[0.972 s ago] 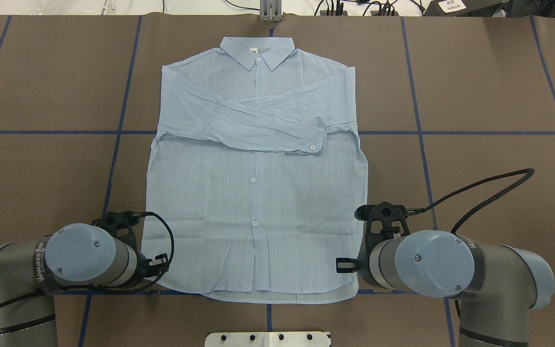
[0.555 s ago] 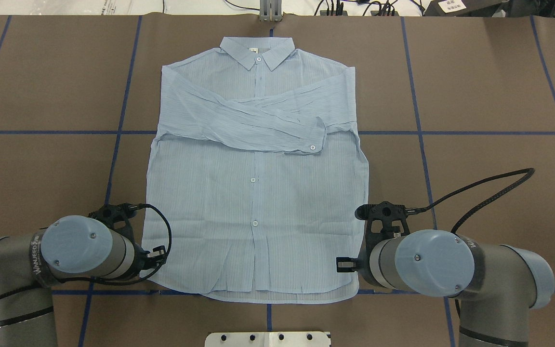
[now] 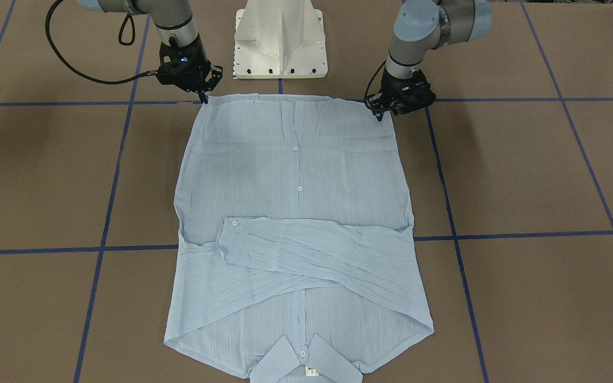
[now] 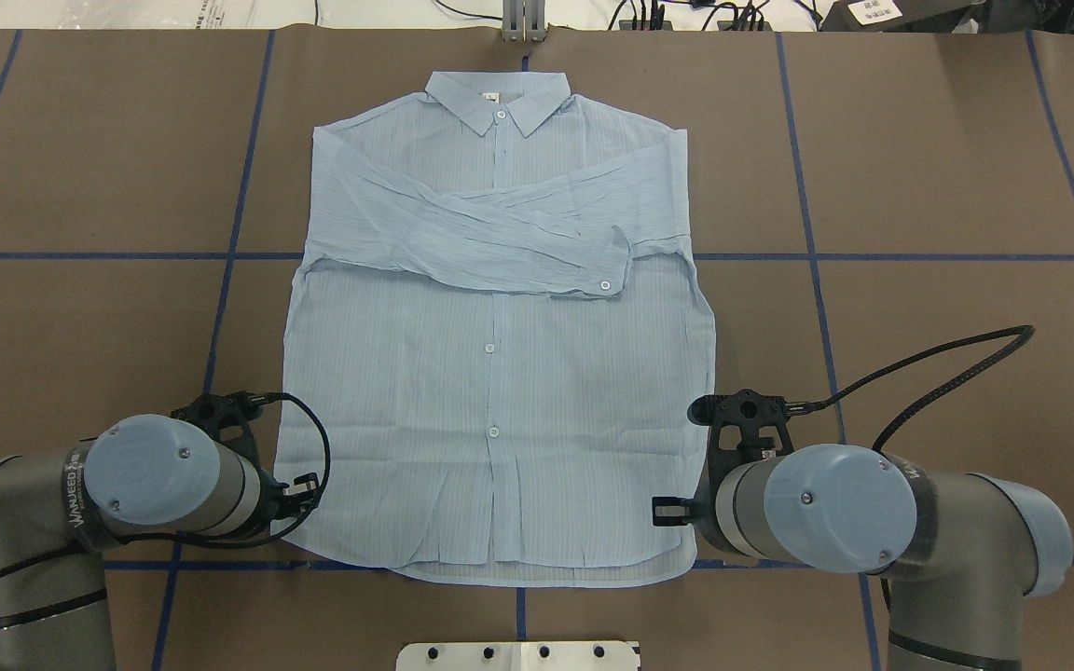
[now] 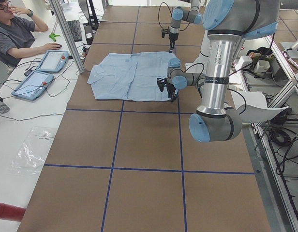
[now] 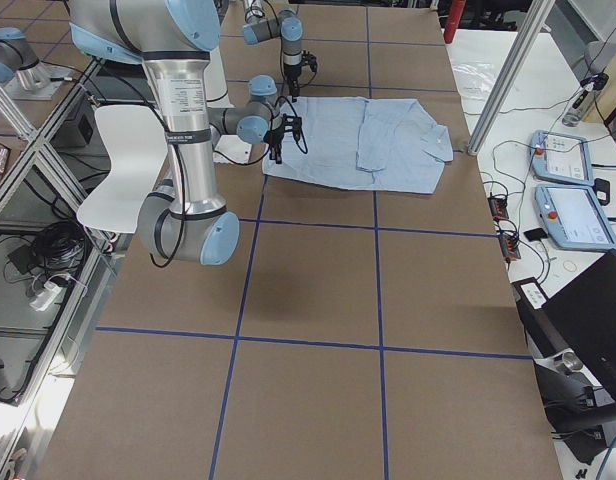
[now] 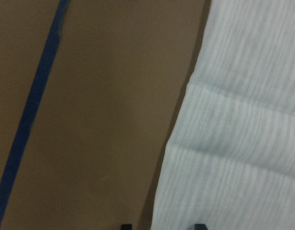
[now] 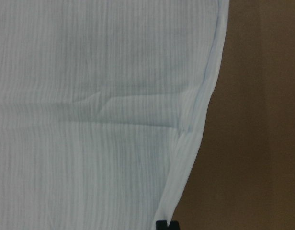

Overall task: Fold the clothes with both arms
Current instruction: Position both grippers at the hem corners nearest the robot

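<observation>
Presently the shirt (image 4: 500,391) lies flat. At its hem corners, left gripper (image 3: 379,114) spread; right gripper (image 3: 204,98) clenched on fabric.

From my station the table (image 4: 919,168) shows a matte brown cover, marked into large rectangles by blue tape lines (image 4: 34,254). One pale-blue button-up shirt (image 4: 500,391) lies flat on it, front up and buttoned, over the middle lengthwise line. Its collar (image 4: 500,101) points to the far edge, away from the robot. Its hem (image 4: 537,570) runs along a crosswise tape line on the robot's side. I see both sleeves folded across the chest, and the upper sleeve (image 4: 500,244) ends in a buttoned cuff (image 4: 613,266). Light creases sit in the cloth near the hem. The white pedestal base (image 3: 280,37) stands at the robot-side edge, just beyond the hem.
</observation>
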Robot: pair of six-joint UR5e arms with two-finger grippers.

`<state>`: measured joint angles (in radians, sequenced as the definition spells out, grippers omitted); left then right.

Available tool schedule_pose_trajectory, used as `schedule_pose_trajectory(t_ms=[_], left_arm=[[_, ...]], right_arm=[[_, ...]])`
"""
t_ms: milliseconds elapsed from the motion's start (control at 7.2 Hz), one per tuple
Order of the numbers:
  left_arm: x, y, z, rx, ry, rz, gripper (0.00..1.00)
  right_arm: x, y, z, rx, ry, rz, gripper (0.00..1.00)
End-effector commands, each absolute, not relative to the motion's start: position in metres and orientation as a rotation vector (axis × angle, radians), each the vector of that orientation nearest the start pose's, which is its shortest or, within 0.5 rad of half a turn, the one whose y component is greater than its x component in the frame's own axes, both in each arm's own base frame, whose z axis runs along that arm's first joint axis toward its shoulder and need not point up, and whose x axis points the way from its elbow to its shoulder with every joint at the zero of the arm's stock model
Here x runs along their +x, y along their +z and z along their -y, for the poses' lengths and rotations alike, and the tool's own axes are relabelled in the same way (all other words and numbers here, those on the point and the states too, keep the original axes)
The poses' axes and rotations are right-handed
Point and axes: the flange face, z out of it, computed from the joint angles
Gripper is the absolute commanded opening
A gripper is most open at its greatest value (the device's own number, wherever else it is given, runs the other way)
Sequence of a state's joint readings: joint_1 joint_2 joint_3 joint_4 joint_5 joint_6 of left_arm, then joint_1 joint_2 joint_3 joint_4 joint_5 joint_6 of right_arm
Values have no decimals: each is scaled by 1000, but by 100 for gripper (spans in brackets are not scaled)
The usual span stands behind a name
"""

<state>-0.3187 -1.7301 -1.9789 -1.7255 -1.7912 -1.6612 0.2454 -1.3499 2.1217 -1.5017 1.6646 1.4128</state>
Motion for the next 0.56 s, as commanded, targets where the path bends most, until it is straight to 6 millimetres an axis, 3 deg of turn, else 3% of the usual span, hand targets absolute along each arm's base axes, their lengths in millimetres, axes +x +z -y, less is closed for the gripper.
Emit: schedule_pose_trajectory(t_ms=[0,417], left_arm=[[476,379,273,-130,-308,-740,50],[477,376,273,-130,-306,-745,44]], right_arm=[[-469,296,246,82,44,839,0],[-468,296,247,84,46,839,0]])
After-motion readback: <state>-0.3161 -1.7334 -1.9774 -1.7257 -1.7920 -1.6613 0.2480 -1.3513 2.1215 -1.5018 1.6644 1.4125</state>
